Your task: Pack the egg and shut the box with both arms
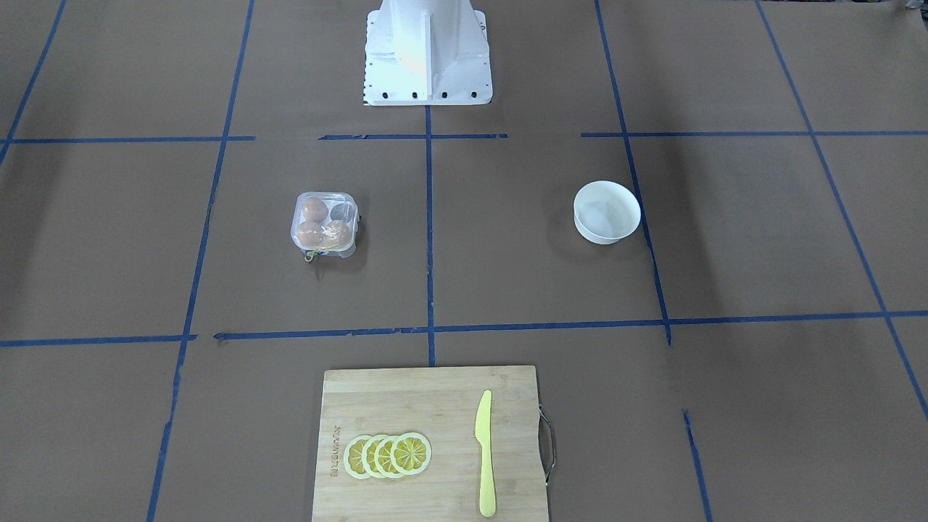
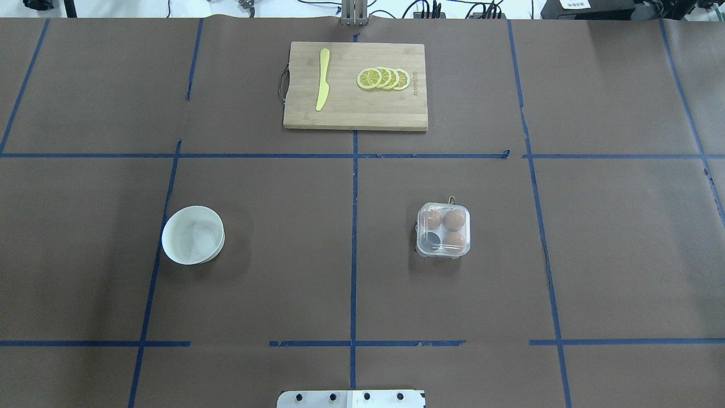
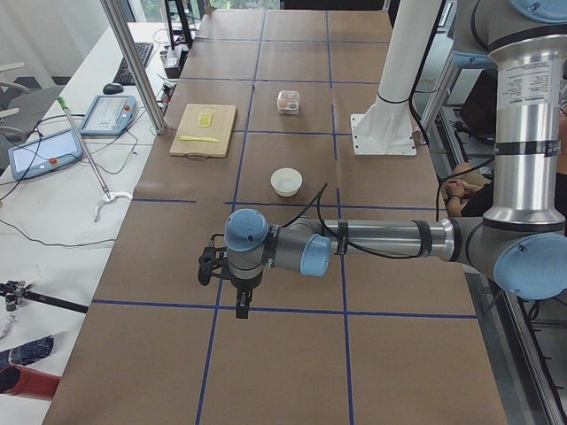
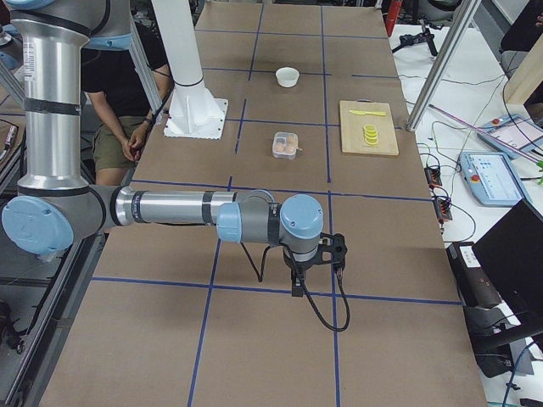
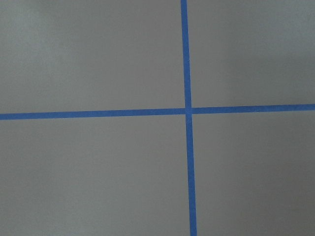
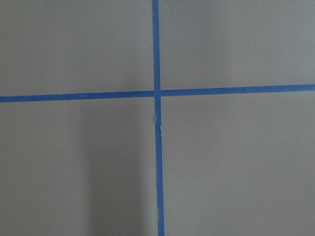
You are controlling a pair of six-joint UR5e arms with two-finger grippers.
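Your clear egg carton (image 2: 443,230) holds three brown eggs (image 2: 453,219); left pincer (image 3: 206,266) and right pincer (image 4: 338,252) hover far off, opening impossible to tell.

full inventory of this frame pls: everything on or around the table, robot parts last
box: 1, clear plastic, robot's right half of the table; lid seems down
eggs: 3, orange-brown, in three of the box's four cups; fourth cup empty
string: 1, yellow, box's far edge
bowl: 1, white, robot's left half, nothing visible inside
cutting board: 1, wood, far middle of the table
lemon slices: 4, yellow, overlapping row on the board
knife: 1, yellow-green, on the board
operator: 1, seated beside the table
base: 1, white
left arm, left gripper: grey and blue, over bare table; jaw state unclear
right arm, right gripper: same
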